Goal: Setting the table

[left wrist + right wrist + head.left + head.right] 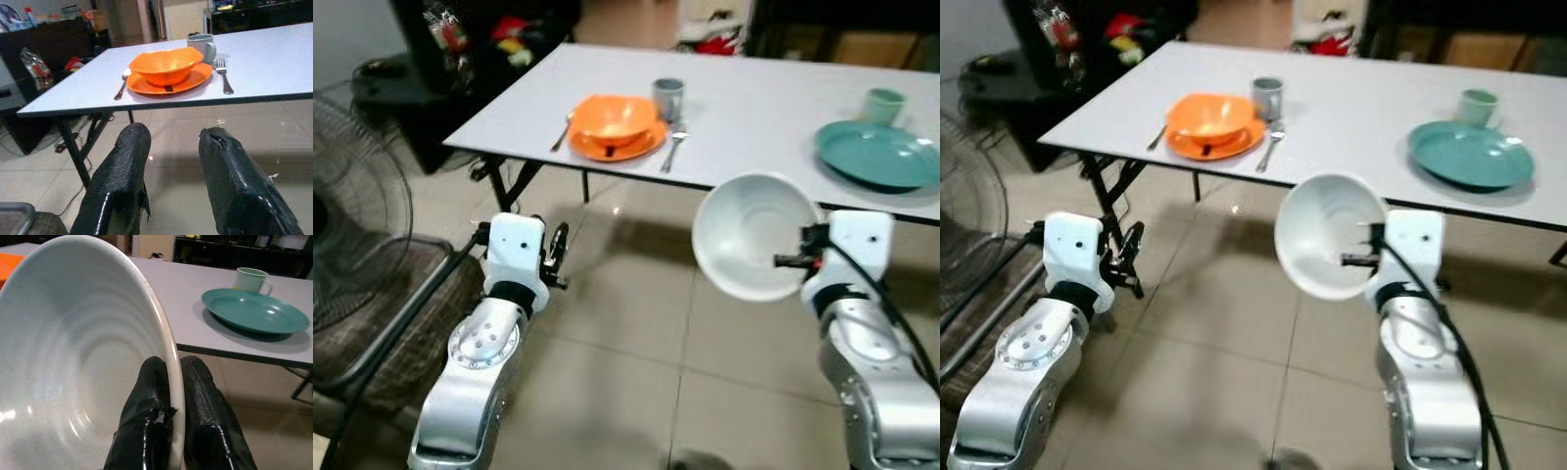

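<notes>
White bowl (756, 235) (right end effector (175, 382))

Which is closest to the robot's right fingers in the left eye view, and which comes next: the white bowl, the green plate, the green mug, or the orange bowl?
1. White bowl: pinched by its rim in the right fingers, off the table.
2. Green plate: on the table's right part, just ahead.
3. Green mug: right behind the plate.
4. Orange bowl: far across on the left, on an orange plate.
</notes>
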### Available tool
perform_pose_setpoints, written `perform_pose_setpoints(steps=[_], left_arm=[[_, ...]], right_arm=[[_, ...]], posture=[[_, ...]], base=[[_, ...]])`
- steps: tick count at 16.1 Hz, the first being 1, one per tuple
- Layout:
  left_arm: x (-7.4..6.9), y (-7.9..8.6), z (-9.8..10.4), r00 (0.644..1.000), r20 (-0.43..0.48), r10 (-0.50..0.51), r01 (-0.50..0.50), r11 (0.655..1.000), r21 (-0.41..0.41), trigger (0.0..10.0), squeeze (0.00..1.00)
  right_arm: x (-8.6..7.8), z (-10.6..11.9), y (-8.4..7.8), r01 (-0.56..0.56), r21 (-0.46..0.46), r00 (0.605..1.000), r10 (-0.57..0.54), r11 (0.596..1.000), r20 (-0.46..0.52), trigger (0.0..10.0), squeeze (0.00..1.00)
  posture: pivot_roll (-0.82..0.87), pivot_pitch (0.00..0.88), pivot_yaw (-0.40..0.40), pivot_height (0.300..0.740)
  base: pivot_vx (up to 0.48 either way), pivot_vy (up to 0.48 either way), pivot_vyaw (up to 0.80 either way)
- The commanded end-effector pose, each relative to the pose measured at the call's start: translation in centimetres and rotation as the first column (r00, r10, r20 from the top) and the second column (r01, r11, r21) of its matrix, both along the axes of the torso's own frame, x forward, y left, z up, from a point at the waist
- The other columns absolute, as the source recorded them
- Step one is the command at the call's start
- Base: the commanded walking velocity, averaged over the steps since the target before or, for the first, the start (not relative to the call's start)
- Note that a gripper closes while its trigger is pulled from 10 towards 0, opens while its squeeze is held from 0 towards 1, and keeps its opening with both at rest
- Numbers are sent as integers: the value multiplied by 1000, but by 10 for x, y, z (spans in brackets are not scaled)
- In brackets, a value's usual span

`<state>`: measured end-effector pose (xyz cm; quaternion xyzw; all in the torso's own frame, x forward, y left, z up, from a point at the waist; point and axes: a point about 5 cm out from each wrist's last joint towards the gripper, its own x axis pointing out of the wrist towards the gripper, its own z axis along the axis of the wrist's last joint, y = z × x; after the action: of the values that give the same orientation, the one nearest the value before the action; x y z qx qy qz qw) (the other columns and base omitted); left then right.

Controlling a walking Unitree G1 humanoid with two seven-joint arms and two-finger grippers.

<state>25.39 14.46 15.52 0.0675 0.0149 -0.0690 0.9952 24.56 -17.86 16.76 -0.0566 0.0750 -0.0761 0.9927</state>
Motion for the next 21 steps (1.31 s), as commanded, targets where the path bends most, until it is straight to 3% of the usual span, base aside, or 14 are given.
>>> perform_pose_setpoints(steps=[1,8,11,13,17,21], left_arm=[[2,2,3,1000,16,8,-8,1000,-1,10000,0],[2,-7,1,1000,7,-11,11,1000,-28,10000,0],[0,2,2,997,1,74,-74,996,-40,10000,0],[-2,6,3,998,14,67,-66,996,-54,10000,0],[-7,10,-3,997,-12,75,-76,996,-43,10000,0],[-1,8,2,999,6,44,-44,998,-38,10000,0]], right_arm=[[2,6,5,-31,4,999,31,999,23,10000,0],[-1,9,-1,-37,-2,999,37,999,18,10000,0],[3,8,0,-55,10,998,55,998,0,10000,0],[6,10,4,-83,18,997,83,996,0,10000,0],[12,9,1,-85,21,996,85,996,-4,10000,0],[18,14,-2,-59,52,998,58,997,28,10000,0]], posture=[[-53,0,57,740],[-75,0,69,740],[-50,0,33,740],[-44,0,9,740],[-35,0,-12,740],[-20,0,-2,740]], base=[[0,-409,0],[0,-412,0],[0,0,0],[0,0,0],[233,0,-800],[362,0,-348]])
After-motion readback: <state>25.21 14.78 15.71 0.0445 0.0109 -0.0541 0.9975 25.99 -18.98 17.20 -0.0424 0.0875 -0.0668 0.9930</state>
